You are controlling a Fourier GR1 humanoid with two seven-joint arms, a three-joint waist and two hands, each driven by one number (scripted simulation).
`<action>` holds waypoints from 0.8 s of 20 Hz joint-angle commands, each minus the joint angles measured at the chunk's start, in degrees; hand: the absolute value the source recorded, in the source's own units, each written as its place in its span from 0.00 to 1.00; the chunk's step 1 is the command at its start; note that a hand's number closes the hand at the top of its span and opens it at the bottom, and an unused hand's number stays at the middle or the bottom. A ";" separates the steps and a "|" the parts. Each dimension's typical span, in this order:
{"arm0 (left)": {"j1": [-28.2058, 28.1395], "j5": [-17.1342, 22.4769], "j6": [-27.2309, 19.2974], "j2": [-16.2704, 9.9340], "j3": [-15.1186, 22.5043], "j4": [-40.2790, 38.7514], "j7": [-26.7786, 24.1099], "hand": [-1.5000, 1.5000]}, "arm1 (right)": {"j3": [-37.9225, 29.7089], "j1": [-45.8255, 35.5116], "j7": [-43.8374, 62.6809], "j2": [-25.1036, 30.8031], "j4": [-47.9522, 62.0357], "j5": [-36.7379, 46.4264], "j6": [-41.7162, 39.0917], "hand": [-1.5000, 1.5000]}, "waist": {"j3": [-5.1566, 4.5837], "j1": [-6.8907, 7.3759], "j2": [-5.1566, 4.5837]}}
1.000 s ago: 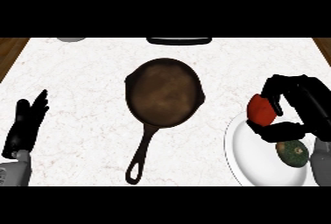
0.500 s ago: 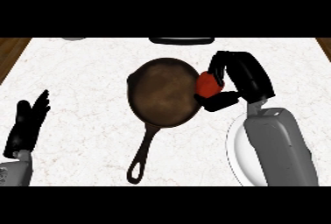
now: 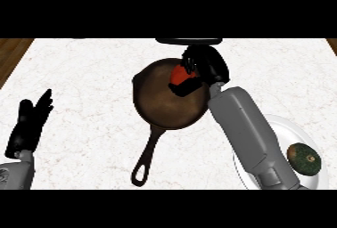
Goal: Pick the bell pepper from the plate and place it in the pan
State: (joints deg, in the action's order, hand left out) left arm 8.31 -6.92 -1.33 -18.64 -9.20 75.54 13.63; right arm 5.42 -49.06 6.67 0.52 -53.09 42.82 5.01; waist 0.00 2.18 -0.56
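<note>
tabletop (image 3: pixel 85 80): white marble look, faint grey veins, smooth
far-left strip (image 3: pixel 13 51): brown wood grain
pan (image 3: pixel 164 104): dark brown, dull like cast iron
plate (image 3: pixel 297 133): white, glossy
bell pepper (image 3: pixel 178 75): red, smooth
right forearm (image 3: pixel 247 129): grey, matt

Pan (image 3: pixel 168 100) left of plate (image 3: pixel 284 129)

Even, bright light falls flat across the white marbled desk (image 3: pixel 85 89), with no glare and no hard shadows. The pan (image 3: pixel 164 104) reads dark brown with a soft paler sheen at its middle. The black right hand (image 3: pixel 201 71) shows little surface detail. Edges look slightly soft throughout.
</note>
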 commanded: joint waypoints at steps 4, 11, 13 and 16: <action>3.11 -0.56 -0.23 0.41 0.27 -0.23 2.56 0.50 | 3.48 -8.74 -6.94 -0.51 21.85 -7.99 8.59 1.00 | 0.02 0.74 -0.24; 3.17 -3.32 -1.81 3.06 2.99 -3.11 -2.60 0.50 | 5.45 -8.65 -11.55 -0.52 28.52 -22.05 10.46 0.00 | 0.04 3.99 -1.19; 4.47 -1.76 0.27 2.09 2.67 -1.27 0.34 0.50 | 6.19 -9.14 -11.94 -0.52 30.89 -24.39 9.54 0.00 | 0.08 5.20 -1.37; 6.58 -1.47 1.43 1.06 2.44 -1.89 1.09 0.50 | 6.73 -10.31 -14.30 -0.52 32.72 -26.87 10.56 0.00 | 0.09 5.73 -1.74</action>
State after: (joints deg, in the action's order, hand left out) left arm 13.03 -8.57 -0.78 -17.18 -6.76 74.69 14.52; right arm 11.27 -58.79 -4.78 0.01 -23.37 20.05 15.01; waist 0.09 7.04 -1.85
